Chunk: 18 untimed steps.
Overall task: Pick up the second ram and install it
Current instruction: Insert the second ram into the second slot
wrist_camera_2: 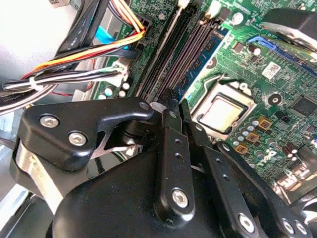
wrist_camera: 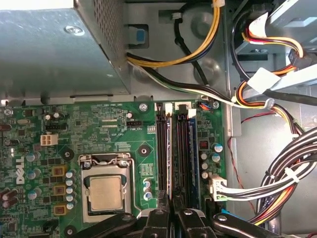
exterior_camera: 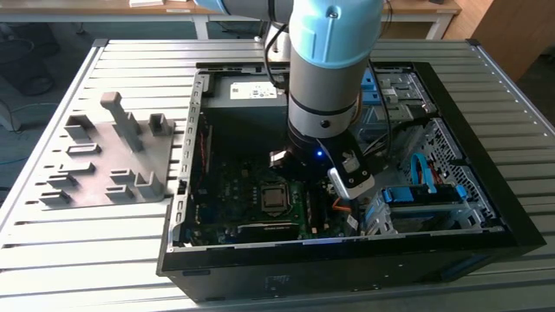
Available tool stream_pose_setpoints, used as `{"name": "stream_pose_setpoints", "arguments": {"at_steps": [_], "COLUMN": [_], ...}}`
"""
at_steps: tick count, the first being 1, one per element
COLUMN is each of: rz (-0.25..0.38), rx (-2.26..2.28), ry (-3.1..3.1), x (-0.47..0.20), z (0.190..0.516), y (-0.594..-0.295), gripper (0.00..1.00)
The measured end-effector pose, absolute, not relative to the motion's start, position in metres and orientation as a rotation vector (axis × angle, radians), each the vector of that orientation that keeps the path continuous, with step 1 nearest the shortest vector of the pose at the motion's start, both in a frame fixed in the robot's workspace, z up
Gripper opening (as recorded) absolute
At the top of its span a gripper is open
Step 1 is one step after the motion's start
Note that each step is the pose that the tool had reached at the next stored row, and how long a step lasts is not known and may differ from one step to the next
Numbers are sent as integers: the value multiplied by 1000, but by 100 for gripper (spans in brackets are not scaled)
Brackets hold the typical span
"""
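Here, a slatted metal table [exterior_camera: 52, 260] w/ an open black PC case [exterior_camera: 511, 221] lying flat on it. A grey plate [exterior_camera: 95, 149] w/ upright blocks sits just beside the case, on the exterior view's left. The arm [exterior_camera: 334, 65] reaches down into the case, over the green board [wrist_camera: 124, 129]. The gripper [wrist_camera_2: 176, 100] hangs low at the memory slots, near the CPU [wrist_camera: 105, 191]. Its fingers [wrist_camera_2: 168, 148] are narrow, nearly together, pinching the ram [wrist_camera: 170, 158], which stands edge-on along the slots.
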<state>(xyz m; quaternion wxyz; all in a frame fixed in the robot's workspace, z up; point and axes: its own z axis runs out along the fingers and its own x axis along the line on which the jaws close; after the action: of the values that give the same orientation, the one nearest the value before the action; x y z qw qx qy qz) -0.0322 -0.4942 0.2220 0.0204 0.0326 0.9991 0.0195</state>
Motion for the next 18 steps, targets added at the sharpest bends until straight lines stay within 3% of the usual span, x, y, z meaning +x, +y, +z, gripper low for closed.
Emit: {"name": "stream_pose_setpoints", "arguments": {"at_steps": [18], "rz": [51], "rx": [122], "ry": [3098], "x": [-32], "z": [215], "y": [-491], "gripper": [14]}}
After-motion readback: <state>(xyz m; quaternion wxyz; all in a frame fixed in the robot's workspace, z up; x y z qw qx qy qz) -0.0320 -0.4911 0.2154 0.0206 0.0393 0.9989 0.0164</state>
